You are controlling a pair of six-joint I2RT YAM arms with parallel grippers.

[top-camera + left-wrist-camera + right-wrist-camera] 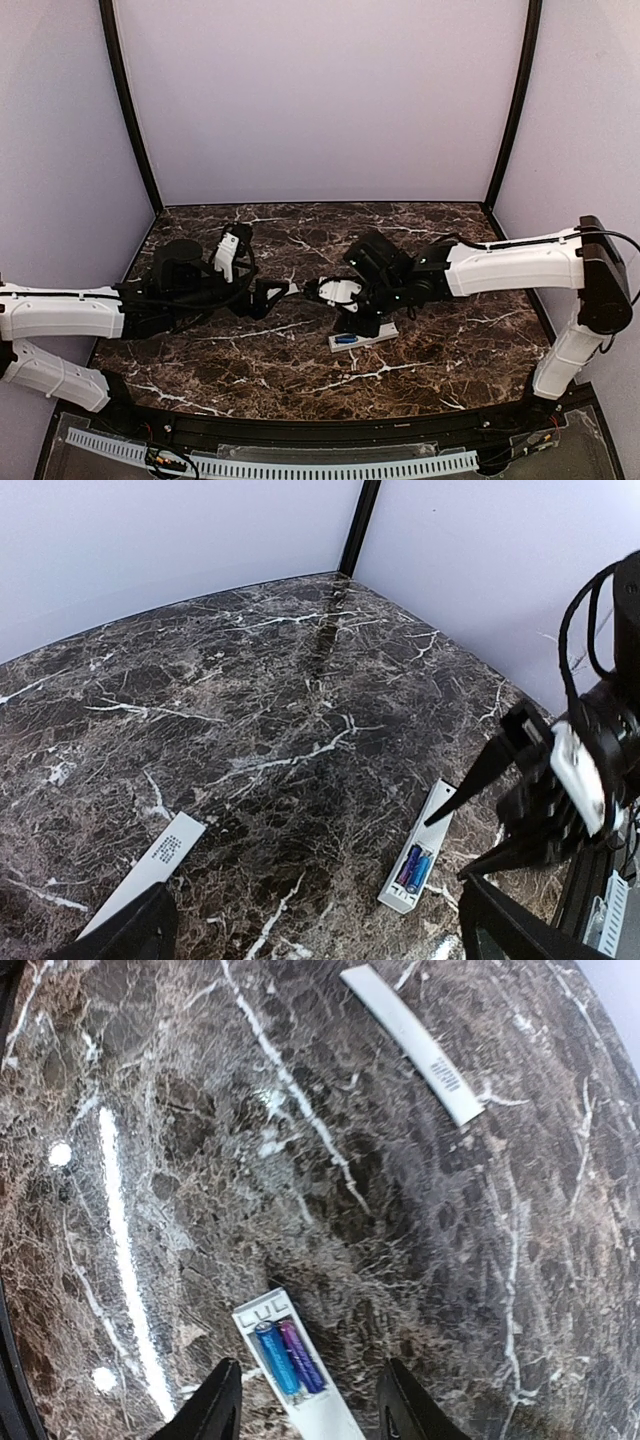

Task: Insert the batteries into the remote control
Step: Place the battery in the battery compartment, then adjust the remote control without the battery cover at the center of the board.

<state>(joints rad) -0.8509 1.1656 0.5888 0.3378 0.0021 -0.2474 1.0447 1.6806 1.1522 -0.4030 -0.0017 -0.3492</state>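
Observation:
The white remote control (325, 1422) lies on the marble with its compartment open; it also shows in the top view (368, 338) and the left wrist view (432, 816). Two batteries, one blue (277, 1358) and one purple (301, 1357), sit side by side in the compartment, also seen in the left wrist view (413, 868). My right gripper (308, 1405) is open just above the remote, one finger on each side, holding nothing. My left gripper (320, 940) is wide open and empty, low over the marble to the remote's left.
A flat white cover strip (150, 865) with a printed label lies on the marble by my left gripper's left finger, also in the right wrist view (415, 1045). Purple walls and black corner posts (130, 110) enclose the dark marble table (300, 380).

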